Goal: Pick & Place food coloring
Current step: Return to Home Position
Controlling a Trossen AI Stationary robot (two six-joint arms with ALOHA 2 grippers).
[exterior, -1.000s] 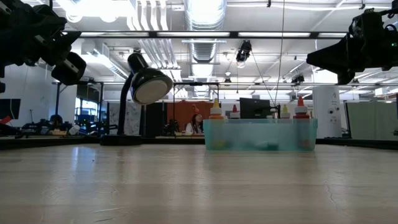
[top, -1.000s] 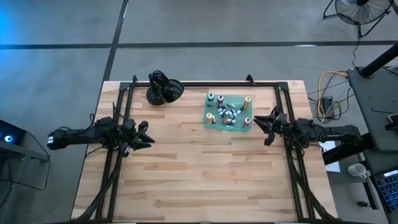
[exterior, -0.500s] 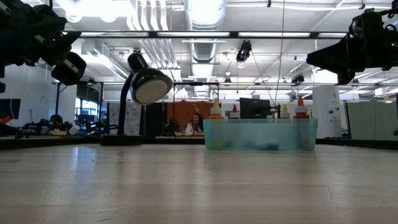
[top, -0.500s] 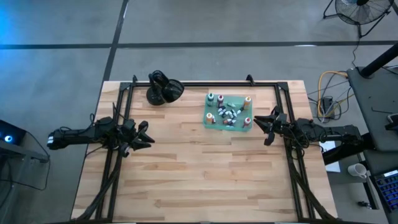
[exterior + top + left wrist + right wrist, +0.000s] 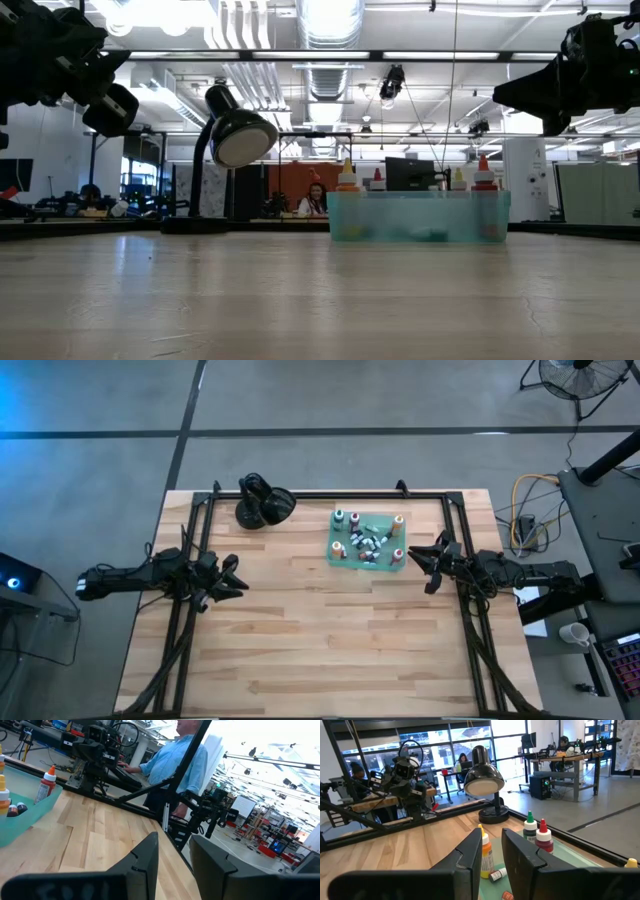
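Observation:
The food coloring bottles [image 5: 368,544] sit in a flat teal tray [image 5: 382,522] on the table's far right part. Several stand upright along its edges and several small ones lie in its middle. In the right wrist view an orange bottle [image 5: 485,853], a green-capped one [image 5: 530,827] and a red-capped one [image 5: 543,836] stand in it. My right gripper [image 5: 415,563] [image 5: 491,834] hovers open just right of the tray. My left gripper [image 5: 238,574] [image 5: 173,841] hangs open over the table's left side, far from the tray [image 5: 29,815].
A black desk lamp [image 5: 262,503] [image 5: 236,136] stands at the far edge, left of the tray. Bare wood lies between the two arms and toward the near edge. A person in a blue shirt [image 5: 175,762] stands beyond the table's right side.

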